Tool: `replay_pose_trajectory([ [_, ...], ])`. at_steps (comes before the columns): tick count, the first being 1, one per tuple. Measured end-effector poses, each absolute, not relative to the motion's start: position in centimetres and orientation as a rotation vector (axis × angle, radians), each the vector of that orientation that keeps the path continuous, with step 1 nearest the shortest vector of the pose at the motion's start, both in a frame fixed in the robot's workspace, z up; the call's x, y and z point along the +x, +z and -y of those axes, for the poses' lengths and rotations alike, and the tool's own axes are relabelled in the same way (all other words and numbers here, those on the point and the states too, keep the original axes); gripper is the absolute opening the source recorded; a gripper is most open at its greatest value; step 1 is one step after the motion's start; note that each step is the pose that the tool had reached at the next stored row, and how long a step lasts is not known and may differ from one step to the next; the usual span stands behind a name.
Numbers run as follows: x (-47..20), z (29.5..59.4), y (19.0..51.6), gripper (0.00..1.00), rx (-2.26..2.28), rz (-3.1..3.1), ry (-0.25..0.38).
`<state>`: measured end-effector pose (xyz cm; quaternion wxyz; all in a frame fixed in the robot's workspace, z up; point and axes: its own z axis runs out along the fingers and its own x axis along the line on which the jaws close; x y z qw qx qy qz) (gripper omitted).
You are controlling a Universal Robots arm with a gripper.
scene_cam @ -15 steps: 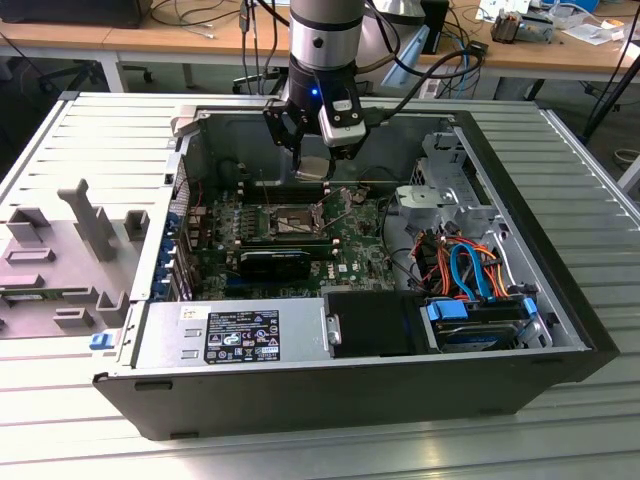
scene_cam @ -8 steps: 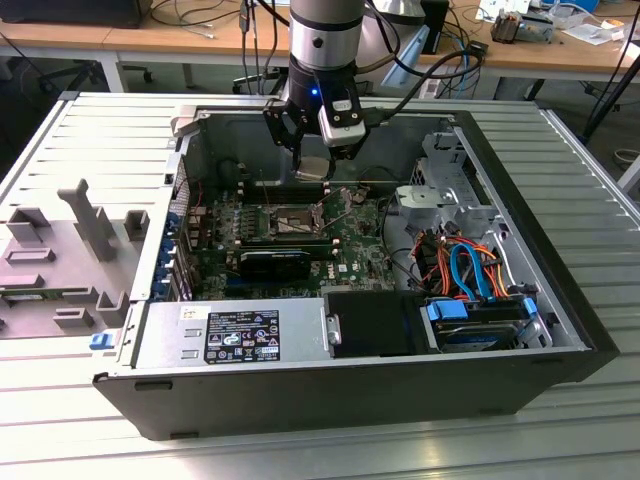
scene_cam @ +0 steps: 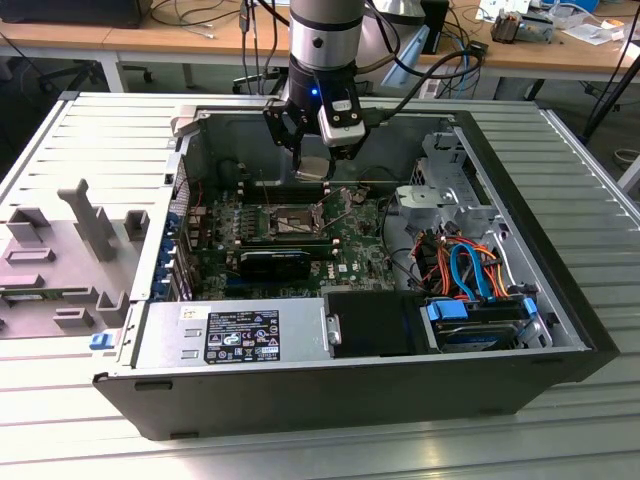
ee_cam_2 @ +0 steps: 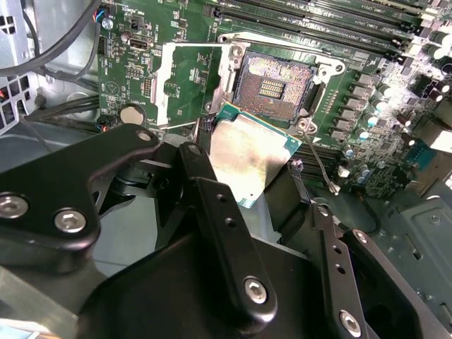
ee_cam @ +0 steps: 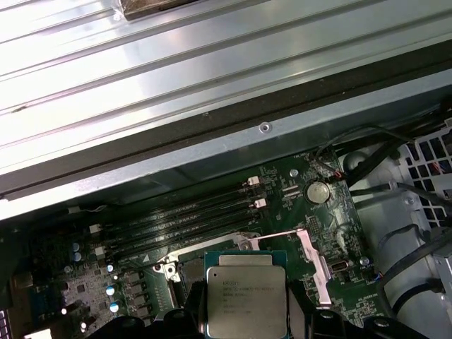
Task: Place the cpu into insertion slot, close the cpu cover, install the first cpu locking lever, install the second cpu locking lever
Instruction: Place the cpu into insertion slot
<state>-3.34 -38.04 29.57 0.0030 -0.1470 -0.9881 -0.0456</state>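
I was clenched on the cpu (ee_cam_2: 247,145); my gripper (ee_cam_2: 247,166) gripped it by two opposite edges, one finger (ee_cam_2: 205,183) on each side, its silver-grey metal top facing my wrist cameras; in the first wrist view the cpu (ee_cam: 244,296) sat square between my dark fingertips; in the exterior view my gripper (scene_cam: 312,160) hung inside the open computer case (scene_cam: 400,390), with the chip clear of the board; the insertion slot (ee_cam_2: 272,85) lay below me and just beyond my fingertips, its dark contact field bare and nothing seated in it; the cpu cover (ee_cam_2: 227,74) was swung open, its silvery frame tilted up off the green motherboard (ee_cam_2: 367,106) just beside the slot, off to one side of my grip; a thin wire lever (ee_cam_2: 321,169) stood loose near the slot's corner, close to my other finger; past the slot, further from me, ran the long black memory slots (ee_cam: 191,219); a round coin cell (ee_cam: 318,191) sat near the open cover's far end.
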Motion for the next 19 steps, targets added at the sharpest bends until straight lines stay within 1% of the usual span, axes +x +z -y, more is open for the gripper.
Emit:
replay_pose_trajectory([
  [19, -3.34, 38.04, 29.56, 0.55, -0.478, 3.096, -0.143],
])
